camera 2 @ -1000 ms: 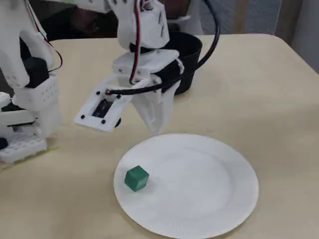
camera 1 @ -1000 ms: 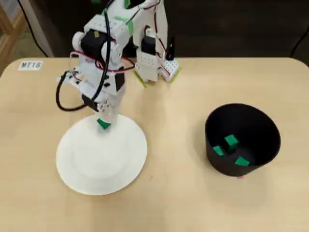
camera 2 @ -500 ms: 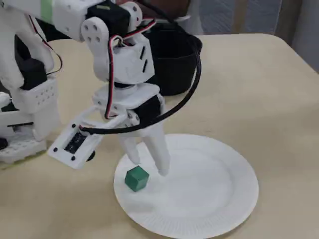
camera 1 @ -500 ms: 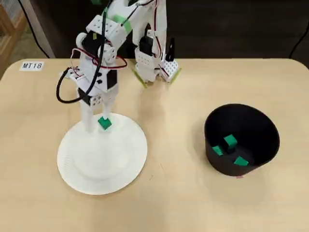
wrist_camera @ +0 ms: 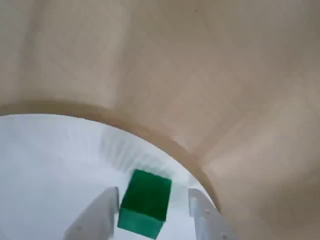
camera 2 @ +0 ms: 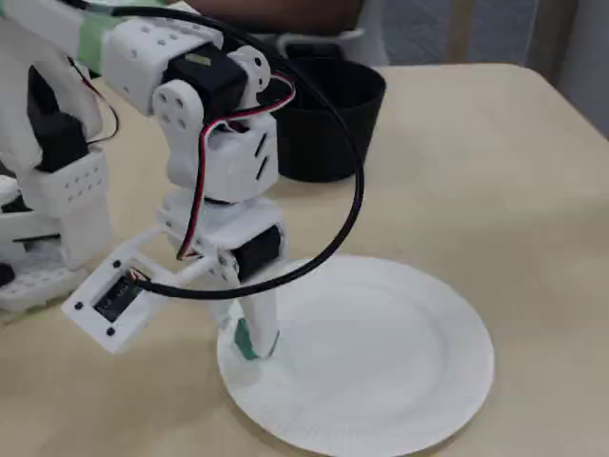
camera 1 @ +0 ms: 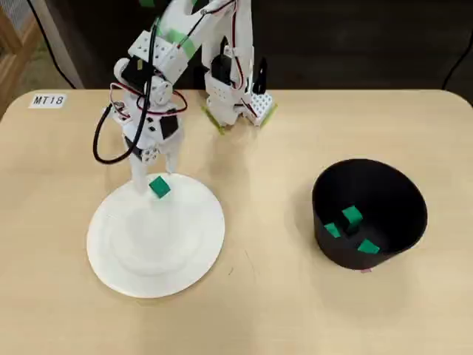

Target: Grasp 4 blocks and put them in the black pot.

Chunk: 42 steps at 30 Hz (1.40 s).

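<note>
Black pot (camera 1: 403,188) holds three green blocks (camera 1: 352,216).

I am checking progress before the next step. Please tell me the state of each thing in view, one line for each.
Gripper: jaws open, one on each side of the block, not yet shut.
Block on plate: resting near the rim, not lifted.
White plate: flat on the table.
Black pot: upright, holds three green blocks.

White paper plate (camera 1: 159,255), "MT18" label (camera 1: 49,100)
</note>
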Available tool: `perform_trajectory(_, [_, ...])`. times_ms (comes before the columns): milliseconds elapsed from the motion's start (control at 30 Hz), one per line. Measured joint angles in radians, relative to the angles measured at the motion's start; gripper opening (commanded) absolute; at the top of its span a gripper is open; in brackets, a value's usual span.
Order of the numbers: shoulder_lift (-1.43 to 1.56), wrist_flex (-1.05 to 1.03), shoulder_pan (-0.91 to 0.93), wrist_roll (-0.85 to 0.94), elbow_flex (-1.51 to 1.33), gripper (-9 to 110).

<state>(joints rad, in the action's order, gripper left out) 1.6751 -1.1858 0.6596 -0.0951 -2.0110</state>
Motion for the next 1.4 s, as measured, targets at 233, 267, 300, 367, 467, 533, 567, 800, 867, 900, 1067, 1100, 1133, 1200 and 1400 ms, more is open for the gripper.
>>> perform_trajectory(233, [-0.066,0.071,-0.052,0.055,0.067,-2])
perform_trajectory(267, [-0.066,0.069,-0.086,0.075,0.104,-2])
perform_trajectory(300, [-0.064,0.069,-0.121,0.089,0.138,-2])
perform_trajectory(367, [-0.057,0.061,-0.215,0.098,0.204,-2])
perform_trajectory(467, [-0.025,0.051,-0.348,0.083,0.258,-2])
perform_trajectory(533, [0.018,0.031,-0.385,0.072,0.281,5])
perform_trajectory(567, [0.038,0.006,-0.391,0.071,0.293,15])
perform_trajectory(800, [0.055,-0.057,-0.29,0.078,0.193,22])
perform_trajectory(867, [0.054,-0.057,-0.244,0.078,0.169,22])
perform_trajectory(900, [0.043,-0.049,-0.241,0.078,0.164,23])
perform_trajectory(1067, [-0.028,-0.015,-0.233,0.072,0.164,26])
perform_trajectory(1100, [-0.04,-0.008,-0.229,0.072,0.164,27])
perform_trajectory(1133, [-0.052,0.002,-0.225,0.072,0.164,28])
perform_trajectory(1200, [-0.078,0.017,-0.218,0.067,0.164,28])
perform_trajectory(1400, [-0.115,0.043,-0.206,0.075,0.167,28])
